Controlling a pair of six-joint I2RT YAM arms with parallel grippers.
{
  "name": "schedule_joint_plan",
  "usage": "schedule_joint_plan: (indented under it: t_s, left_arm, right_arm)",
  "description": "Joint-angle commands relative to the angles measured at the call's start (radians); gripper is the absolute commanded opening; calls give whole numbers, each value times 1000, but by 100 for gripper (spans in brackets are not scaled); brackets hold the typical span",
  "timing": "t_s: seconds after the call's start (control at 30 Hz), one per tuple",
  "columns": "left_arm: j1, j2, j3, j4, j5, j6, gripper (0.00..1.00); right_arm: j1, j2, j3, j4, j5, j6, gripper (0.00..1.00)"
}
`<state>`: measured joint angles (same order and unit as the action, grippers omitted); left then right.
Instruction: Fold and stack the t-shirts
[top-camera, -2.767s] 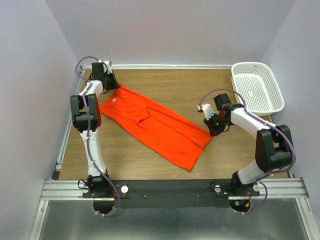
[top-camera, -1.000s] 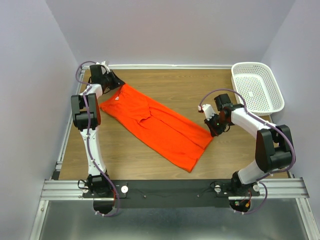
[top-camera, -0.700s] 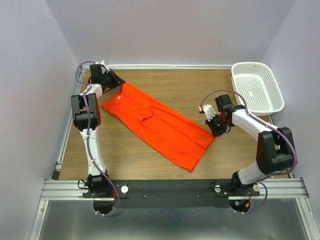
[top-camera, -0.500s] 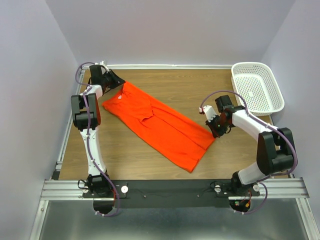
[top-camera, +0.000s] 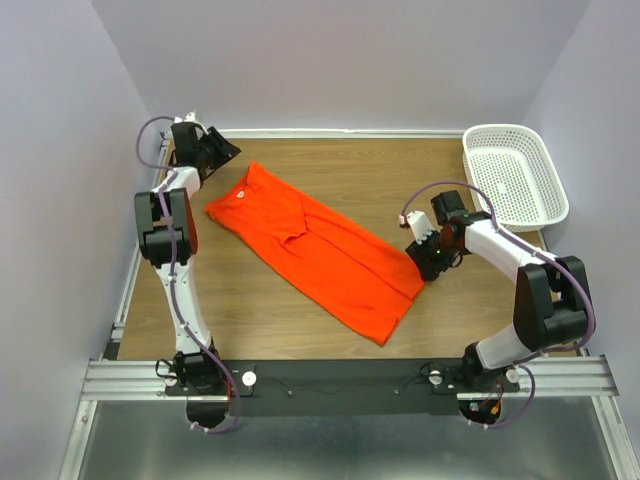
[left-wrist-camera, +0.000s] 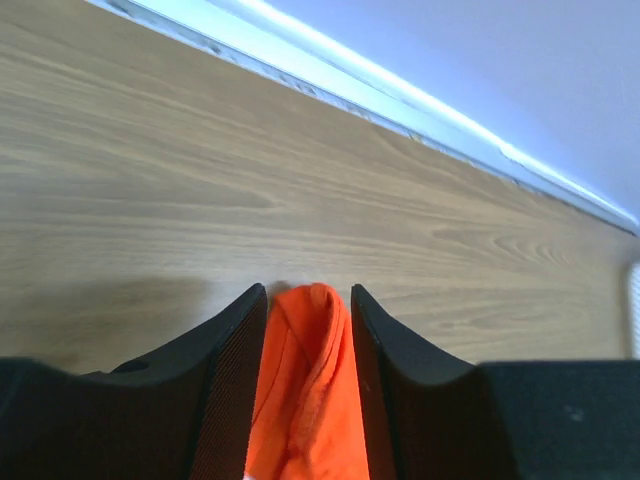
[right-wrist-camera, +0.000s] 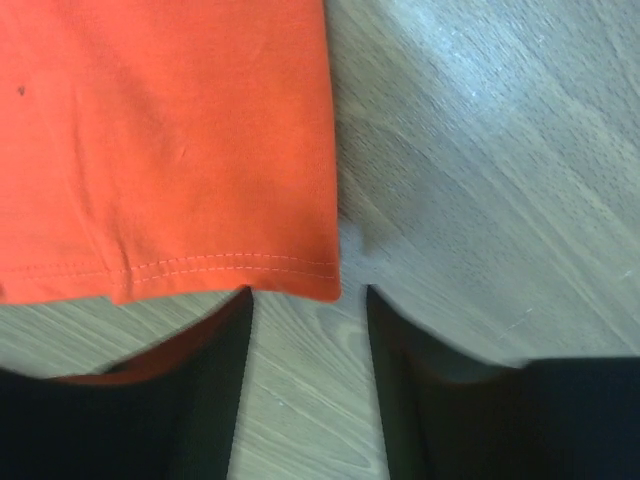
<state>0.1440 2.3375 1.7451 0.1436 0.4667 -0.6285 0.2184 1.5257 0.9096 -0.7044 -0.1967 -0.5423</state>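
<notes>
One t-shirt (top-camera: 320, 250) in view, bright orange-red, laid flat on the wooden table (top-camera: 400, 180) as a long narrow strip slanting from upper left towards lower centre of the overhead frame, with the neck label (top-camera: 243, 196) near the upper-left end and the stitched hem (right-wrist-camera: 200, 262) at the lower-right end. Looks thin, light and limp: no stiffness to hold a shape, so likely to sag and crease wherever unsupported, and to drag and bunch on the wood if pulled from a single point. Not fragile, and not slippery, to judge by the knit seen close up. Calls for a hold at corners or along an edge, at two points together, pinching through both layers where doubled, given a lengthwise crease left of centre, perhaps from sides already turned in. At the upper left of the overhead frame, left gripper (top-camera: 222, 152) just off the collar-end tip; in its wrist view, fingers (left-wrist-camera: 235, 340) parted with a tongue of orange cloth showing in the gap, contact with the pads impossible to tell; judged from above, grasping nothing. At centre right, right gripper (top-camera: 425, 262) with jaws apart, bare wood between them and the hem corner just ahead, likewise empty. At upper right, white lattice basket (top-camera: 515, 180), well apart from the cloth. Best places to take hold for a fold: hem corners on the right, collar-end corners on the left, lifted low to avoid twisting the strip.
</notes>
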Motion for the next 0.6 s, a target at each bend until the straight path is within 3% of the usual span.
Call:
schedule_joint_plan:
  t_s: [0.0,0.07,0.13,0.2,0.27,0.37,0.5,0.57]
  left_arm:
    - [11,-281,-83,-7,-275,126,50]
    - [11,-377,-217,26,-411,154,56]
    - [15,-535,-395,76,-536,168,69]
    - [35,-686,-514,146,-592,124,85]
    - [63,-774,-680,168,-580,72,94]
    - [118,-911,-892,218,-438,-45,95]
    - [154,-998,-1103,220,-327,-175,90]
    - [164,-998,-1202,252,-261,-210,88]
  right_arm:
    - [-10,-54,31,-7,14,21,72]
    - [-13,-71,57,0,6,31,79]
    - [-11,-97,81,14,-20,57,83]
    - [-13,-128,110,52,-70,79,86]
    - [-13,-153,123,82,-142,93,87]
    - [-13,-206,111,144,-375,102,100]
    - [-11,-228,74,194,-665,77,100]
    - [-11,-204,81,191,-720,91,100]
